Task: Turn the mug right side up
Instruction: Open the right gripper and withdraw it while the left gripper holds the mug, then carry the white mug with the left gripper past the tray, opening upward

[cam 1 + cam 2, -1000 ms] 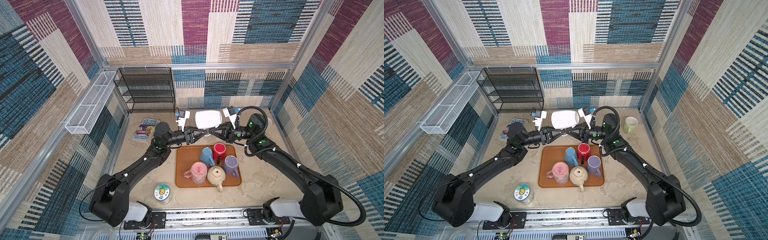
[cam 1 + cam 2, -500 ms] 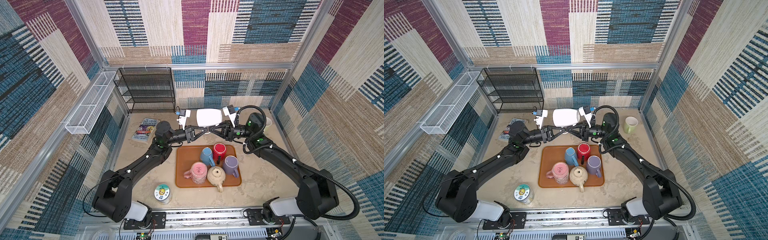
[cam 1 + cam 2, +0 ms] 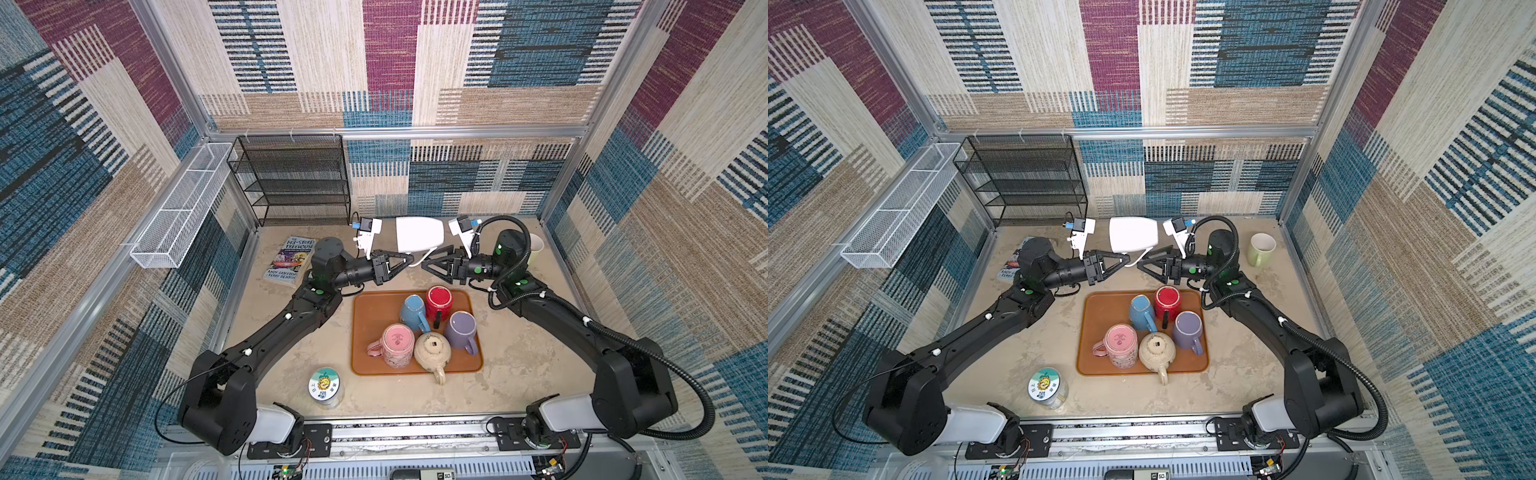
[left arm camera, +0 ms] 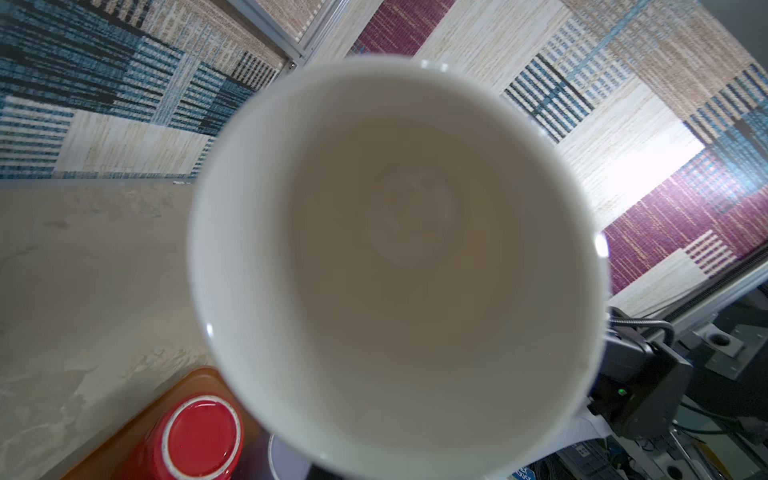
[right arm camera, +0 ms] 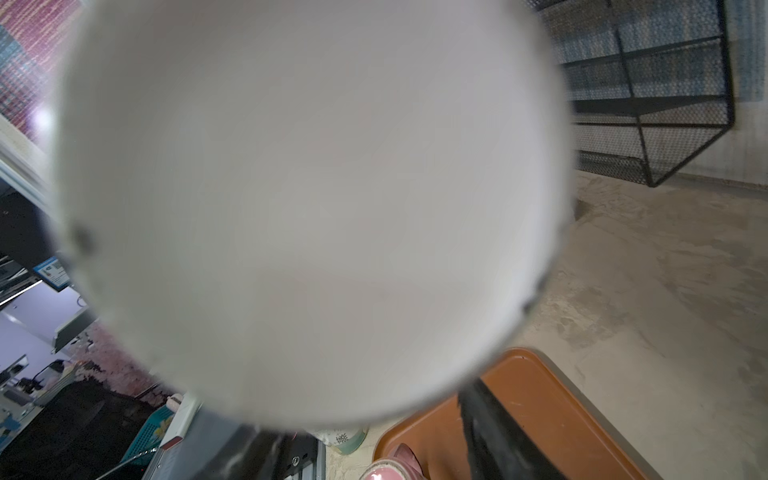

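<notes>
White mug [image 3: 417, 237] sideways, aloft behind tray [image 3: 365, 332] | left gripper [image 3: 409, 260] pinching its handle [image 3: 426, 252] | right gripper [image 3: 424, 264] jaws spread, just beside handle

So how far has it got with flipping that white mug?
About halfway, I'd say. Done: the white mug is up in the air, lying on its side rather than mouth down. In hand: the left claw is pinching its handle, while the right claw sits beside it with jaws apart. Left: tip the mouth upward and set it down on the table.
</notes>
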{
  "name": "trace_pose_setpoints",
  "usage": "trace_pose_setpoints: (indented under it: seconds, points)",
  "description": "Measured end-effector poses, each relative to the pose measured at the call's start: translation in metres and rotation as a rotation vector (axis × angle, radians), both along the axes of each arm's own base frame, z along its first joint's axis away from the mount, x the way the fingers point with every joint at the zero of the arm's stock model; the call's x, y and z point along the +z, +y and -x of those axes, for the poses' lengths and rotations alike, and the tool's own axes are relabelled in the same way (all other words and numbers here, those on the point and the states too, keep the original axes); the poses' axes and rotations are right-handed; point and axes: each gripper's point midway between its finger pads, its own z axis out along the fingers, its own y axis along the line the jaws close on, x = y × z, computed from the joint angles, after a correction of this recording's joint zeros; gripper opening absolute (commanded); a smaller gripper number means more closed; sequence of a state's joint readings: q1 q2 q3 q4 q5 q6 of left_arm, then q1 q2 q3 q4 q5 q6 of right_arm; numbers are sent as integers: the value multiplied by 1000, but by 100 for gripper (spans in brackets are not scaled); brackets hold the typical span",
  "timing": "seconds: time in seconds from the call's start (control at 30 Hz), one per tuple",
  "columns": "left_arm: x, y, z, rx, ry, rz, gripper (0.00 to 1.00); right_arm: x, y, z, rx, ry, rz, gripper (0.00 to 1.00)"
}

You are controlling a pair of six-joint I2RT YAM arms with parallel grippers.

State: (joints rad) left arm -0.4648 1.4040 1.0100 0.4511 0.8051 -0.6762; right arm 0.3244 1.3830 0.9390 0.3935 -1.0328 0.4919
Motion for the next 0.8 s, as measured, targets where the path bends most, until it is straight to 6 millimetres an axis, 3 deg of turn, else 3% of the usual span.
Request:
trace_pose_setpoints:
  seconds: [0.23,0.47,0.63,0.8]
  points:
    - [-14,-7,-31,77,39,-129,0,-7,-39,-8,-227,51,27,73]
    - [-25,-38,-59,102,32,-315,0,-19,-80,-27,-536,148,149,81]
    - [-54,-57,-82,133,75,-508,0,-20,-109,-27,-709,166,233,85]
    - [-81,-64,-102,161,103,-672,0,-21,-127,-25,-796,161,295,86]
